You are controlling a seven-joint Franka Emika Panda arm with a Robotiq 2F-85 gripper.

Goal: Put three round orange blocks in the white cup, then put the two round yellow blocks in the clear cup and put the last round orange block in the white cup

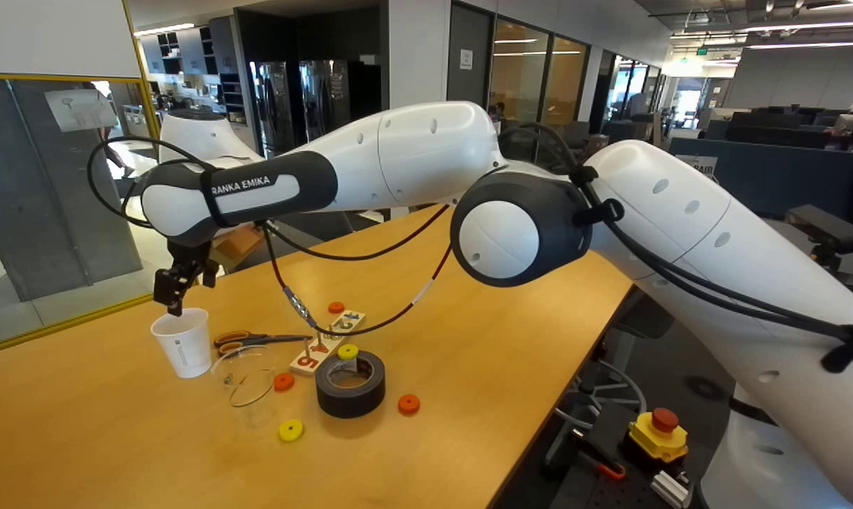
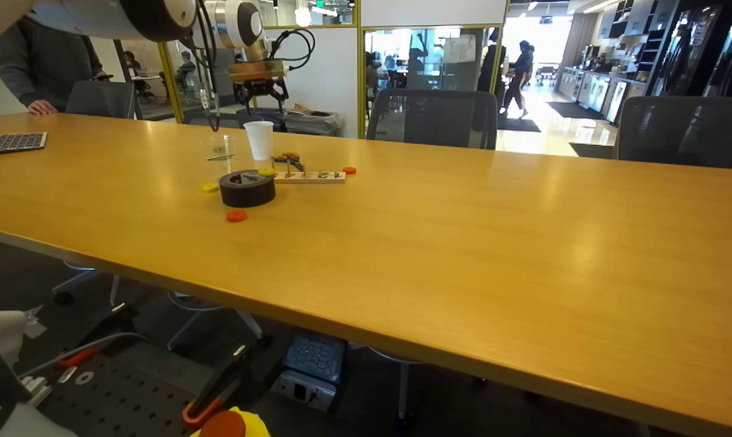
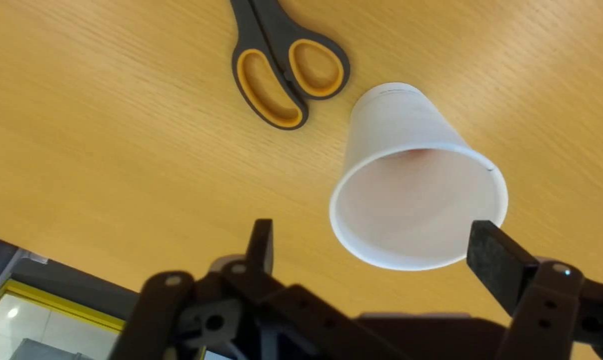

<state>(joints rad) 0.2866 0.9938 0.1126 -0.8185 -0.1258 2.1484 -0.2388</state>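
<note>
The white cup (image 1: 186, 346) stands upright, with my gripper (image 3: 372, 229) open above its mouth and nothing between the fingers. Inside the cup (image 3: 406, 210), in the wrist view, a reddish-orange tint shows by the wall; what causes it is mostly hidden. Faintly outlined beside it is the clear cup (image 1: 246, 375). Three round orange blocks lie on the table: an orange block (image 1: 283, 382) near the clear cup, an orange block (image 1: 409, 404) past the tape, an orange block (image 1: 336, 307) behind the number board. One yellow block (image 1: 291, 430) is on the table; another yellow block (image 1: 348, 351) sits at the tape's rim.
A black tape roll (image 1: 350, 389) stands in front of a numbered peg board (image 1: 327, 343). Orange-handled scissors (image 3: 286, 70) lie close to the white cup. A cable (image 1: 377, 329) loops low over the peg board. A keyboard (image 2: 11, 142) lies at the table's far left in an exterior view.
</note>
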